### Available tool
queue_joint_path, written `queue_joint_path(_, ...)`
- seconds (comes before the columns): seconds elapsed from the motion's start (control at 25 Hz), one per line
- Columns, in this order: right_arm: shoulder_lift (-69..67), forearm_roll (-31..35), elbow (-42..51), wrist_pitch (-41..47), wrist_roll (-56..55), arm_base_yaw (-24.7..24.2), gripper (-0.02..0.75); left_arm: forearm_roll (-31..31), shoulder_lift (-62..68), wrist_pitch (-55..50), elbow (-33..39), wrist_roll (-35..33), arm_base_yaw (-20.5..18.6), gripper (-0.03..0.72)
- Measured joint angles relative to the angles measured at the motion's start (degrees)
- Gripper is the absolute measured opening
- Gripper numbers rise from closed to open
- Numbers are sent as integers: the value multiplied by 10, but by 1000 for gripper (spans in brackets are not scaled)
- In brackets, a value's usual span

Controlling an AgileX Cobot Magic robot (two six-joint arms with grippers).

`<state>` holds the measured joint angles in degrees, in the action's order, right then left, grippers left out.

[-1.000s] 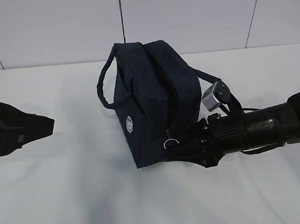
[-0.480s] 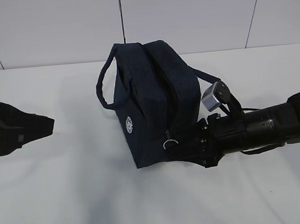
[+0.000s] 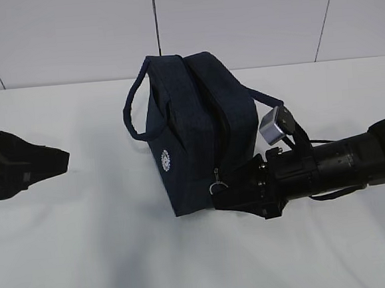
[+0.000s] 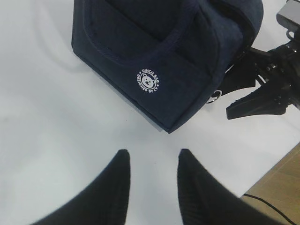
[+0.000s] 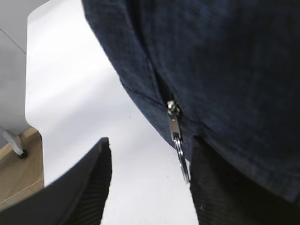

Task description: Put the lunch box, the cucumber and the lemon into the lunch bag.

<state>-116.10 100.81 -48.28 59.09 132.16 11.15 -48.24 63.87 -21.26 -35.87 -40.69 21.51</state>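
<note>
The navy lunch bag (image 3: 198,137) stands upright mid-table, its two loop handles hanging at the sides and its white round logo (image 4: 148,80) facing the left arm. The zipper's silver ring pull (image 3: 217,181) hangs low on the bag's near end. My right gripper (image 3: 228,193) is open at that end. In the right wrist view the ring pull (image 5: 182,157) dangles between the right gripper's (image 5: 151,143) jaws, close to the right-hand finger and not pinched. My left gripper (image 4: 153,152) is open and empty, well to the left of the bag. The lunch box, cucumber and lemon are out of view.
The white table (image 3: 108,257) meets a pale panelled wall behind the bag. Its edge and a wooden floor (image 4: 276,187) with a cable lie past the right arm. Another table edge and floor (image 5: 18,178) show in the right wrist view.
My right gripper has crept a little further toward the bag's zipper end, around the ring pull. The left arm and the bag have not moved.
</note>
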Motion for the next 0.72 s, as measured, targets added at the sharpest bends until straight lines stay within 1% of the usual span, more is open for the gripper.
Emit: queue_joint_path(0.72, 0, -1, 0, 0, -2, 0, 407, 0, 0, 0, 0, 0, 0, 246)
